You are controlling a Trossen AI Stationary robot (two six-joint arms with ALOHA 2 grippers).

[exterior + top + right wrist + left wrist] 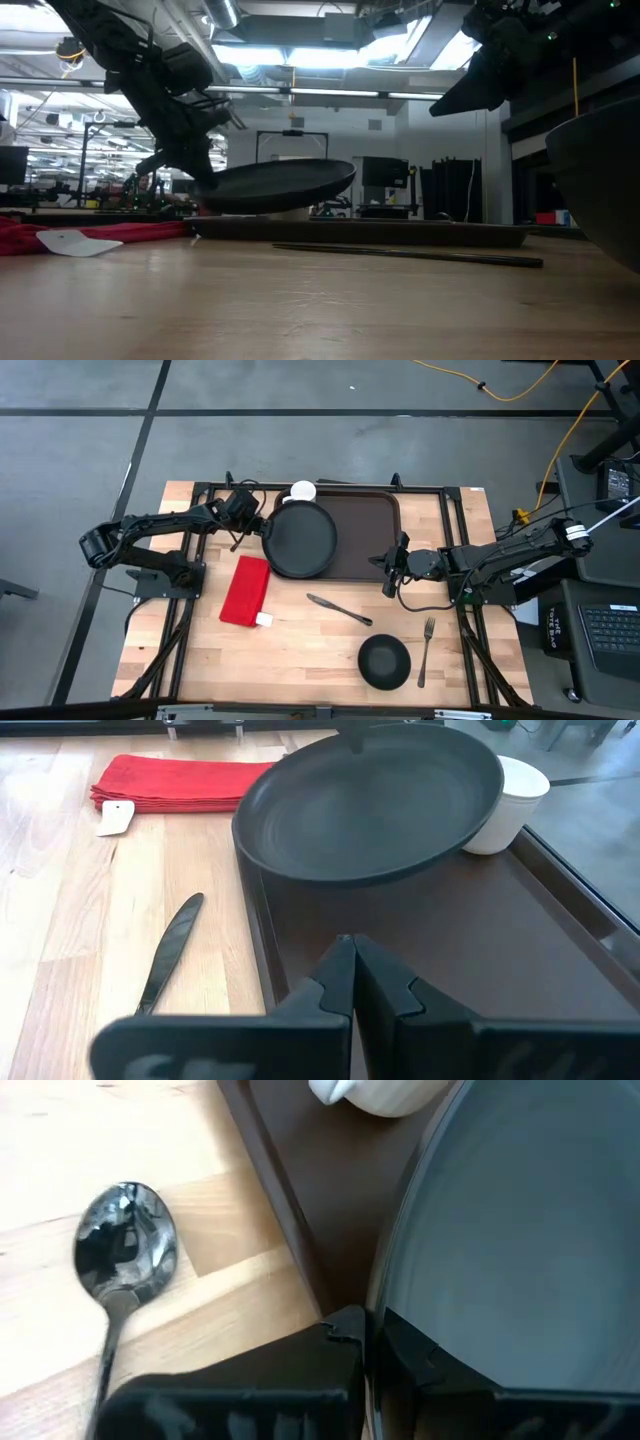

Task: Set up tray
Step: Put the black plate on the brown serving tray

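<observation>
The tray (365,530) lies at the far middle of the worktop (300,640), its long side close along the far edge. The left gripper (262,523) is clamped on the rim of a round black plate (300,540), which hangs tilted over the tray's left end, its left part overhanging the tray's rim; in the low view the plate (275,185) is clear of the tray (400,233) beneath it. A white cup (303,491) stands in the tray's far left corner, just beside the plate's far edge. The right gripper (391,572) sits at the tray's near right rim, fingers closed together with nothing between them. A spoon (120,1260) lies on bare wood just outside the tray's left rim. The red napkin (246,591) lies near the plate's left side, the knife (338,608) near the tray's front edge, and the black bowl (384,661) and fork (426,650) are close together towards the front right.
</observation>
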